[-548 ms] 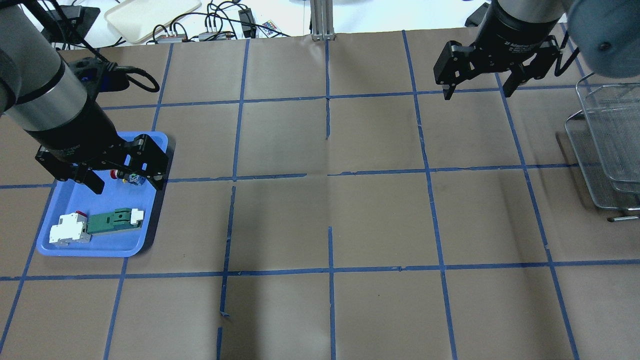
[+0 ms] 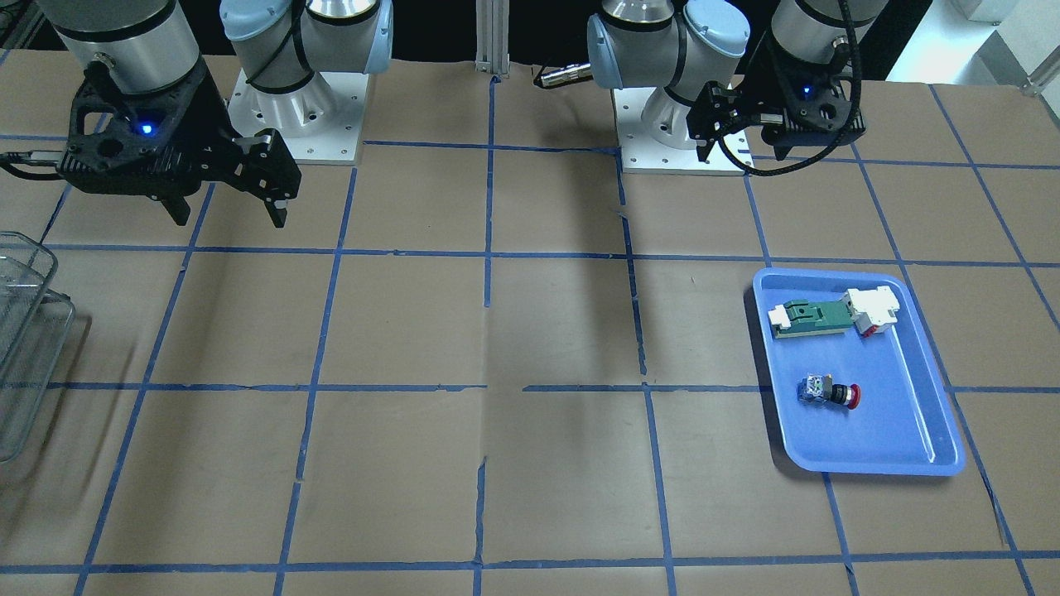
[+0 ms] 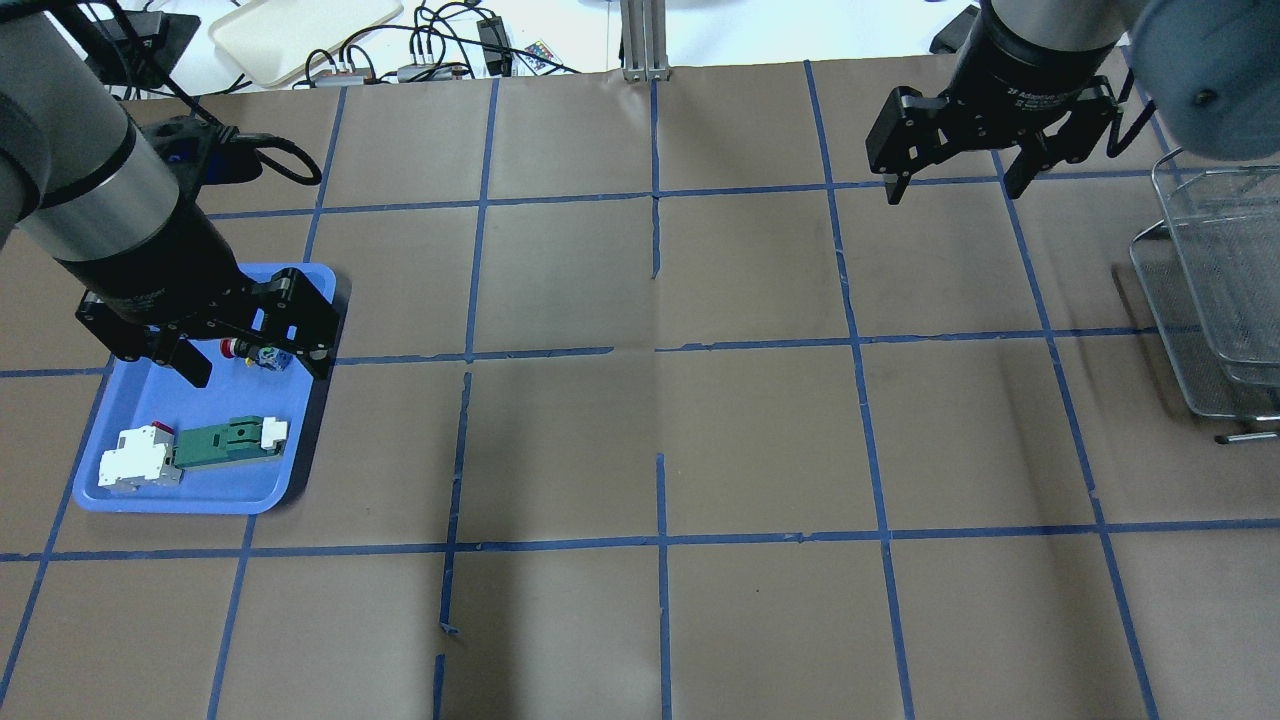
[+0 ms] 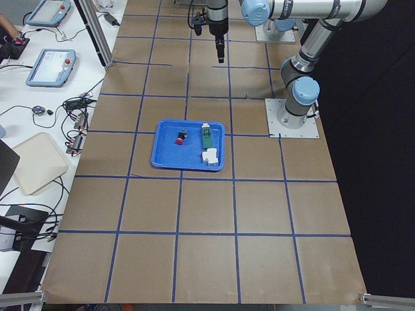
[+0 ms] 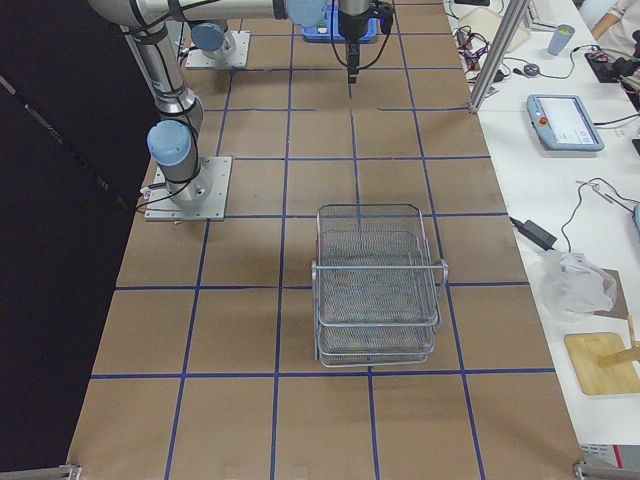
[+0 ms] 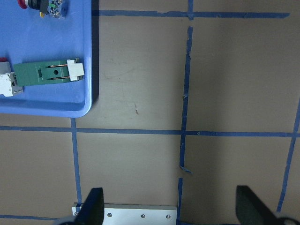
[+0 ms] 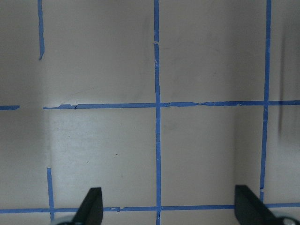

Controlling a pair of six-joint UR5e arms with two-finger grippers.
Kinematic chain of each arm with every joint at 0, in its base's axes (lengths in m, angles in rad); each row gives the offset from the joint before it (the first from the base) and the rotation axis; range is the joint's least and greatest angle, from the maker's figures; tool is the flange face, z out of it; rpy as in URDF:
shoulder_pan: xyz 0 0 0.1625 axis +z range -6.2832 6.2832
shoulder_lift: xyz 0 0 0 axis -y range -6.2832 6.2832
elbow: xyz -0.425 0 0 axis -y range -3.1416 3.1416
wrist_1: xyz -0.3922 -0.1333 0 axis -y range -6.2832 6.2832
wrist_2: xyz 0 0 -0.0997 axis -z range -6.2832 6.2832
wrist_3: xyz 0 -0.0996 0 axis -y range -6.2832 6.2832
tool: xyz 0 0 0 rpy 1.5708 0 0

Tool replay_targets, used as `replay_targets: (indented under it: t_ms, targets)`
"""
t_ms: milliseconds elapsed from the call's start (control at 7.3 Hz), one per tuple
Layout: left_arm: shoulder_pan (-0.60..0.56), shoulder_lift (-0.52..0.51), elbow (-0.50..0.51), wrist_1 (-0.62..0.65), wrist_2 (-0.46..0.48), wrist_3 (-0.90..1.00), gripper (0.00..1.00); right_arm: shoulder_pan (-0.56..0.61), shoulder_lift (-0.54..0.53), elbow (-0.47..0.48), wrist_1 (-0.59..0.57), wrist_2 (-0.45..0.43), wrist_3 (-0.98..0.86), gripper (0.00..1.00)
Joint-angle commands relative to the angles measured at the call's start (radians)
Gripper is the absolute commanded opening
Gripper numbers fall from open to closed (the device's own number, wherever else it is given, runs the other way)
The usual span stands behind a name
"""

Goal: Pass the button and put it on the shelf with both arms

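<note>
The small push-button switch with a red mushroom cap, black collar and silvery block at its back (image 3: 255, 352) lies on its side in the solid blue plastic tray (image 3: 200, 492). Seen from overhead, the tray sits at the table's 9 o'clock side. The button is in the tray's 12 o'clock half, its red cap pointing toward 9 o'clock. Nothing touches it.

In the tray's 6 o'clock half lie a flat green-and-white part (image 3: 228, 442) and, touching its 9 o'clock end, a white block with a red tab (image 3: 135, 462).

The left arm's black two-finger gripper (image 3: 257, 375) hangs high beside the tray with its jaws spread wide and holding nothing. In its wrist view the button (image 6: 44, 3) shows only at the top left edge, well apart from the fingertips (image 6: 91, 208).

The right arm's black two-finger gripper (image 3: 954, 190) hangs at about 1 o'clock over the brown paper table cover (image 3: 760, 440) with its grid of blue tape. Its jaws are also spread wide and empty.

The silver wire-mesh shelf with rounded corners and stacked tiers (image 5: 375, 290) stands at the table's 3 o'clock end. It is near the right gripper but apart from it, and its tiers hold nothing.
</note>
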Motion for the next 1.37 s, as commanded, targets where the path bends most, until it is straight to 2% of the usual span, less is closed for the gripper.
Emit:
replay_targets:
  t_ms: [0,959,1233]
  targets:
    - [0.002,-0.01,0.002,0.038,-0.003,0.004,1.0,0.0,0.001,0.001,-0.001,0.0,0.0,1.0]
    - [0.002,-0.012,-0.004,0.039,-0.001,-0.001,1.0,0.0,0.0,0.007,-0.005,0.0,0.0,1.0]
    - [0.03,-0.009,-0.002,0.074,0.017,-0.001,1.0,0.0,0.001,0.007,-0.007,0.0,0.0,1.0]
